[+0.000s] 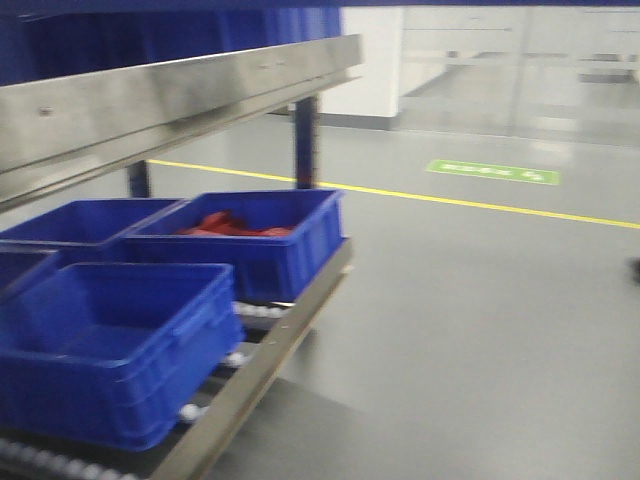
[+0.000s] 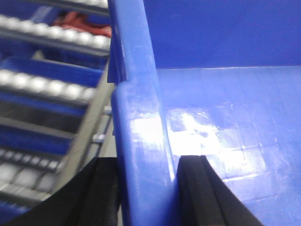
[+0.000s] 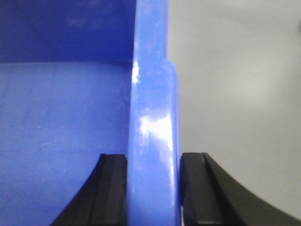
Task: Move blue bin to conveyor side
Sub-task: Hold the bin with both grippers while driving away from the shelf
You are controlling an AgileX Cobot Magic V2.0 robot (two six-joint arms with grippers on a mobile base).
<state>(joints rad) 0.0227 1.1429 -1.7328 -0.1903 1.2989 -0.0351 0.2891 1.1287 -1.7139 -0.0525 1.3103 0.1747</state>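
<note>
The left claw (image 2: 146,190) and right claw (image 3: 153,188) each pinch a wall of the large blue plastic bin (image 2: 141,117); blurry, probably lifted. Uneven arm motion could slip that glossy rim.

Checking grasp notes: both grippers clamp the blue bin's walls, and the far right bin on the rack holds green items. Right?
Not green: the exterior front-facing view shows red items in the far right bin. Left gripper and right gripper do clamp the blue bin.
</note>
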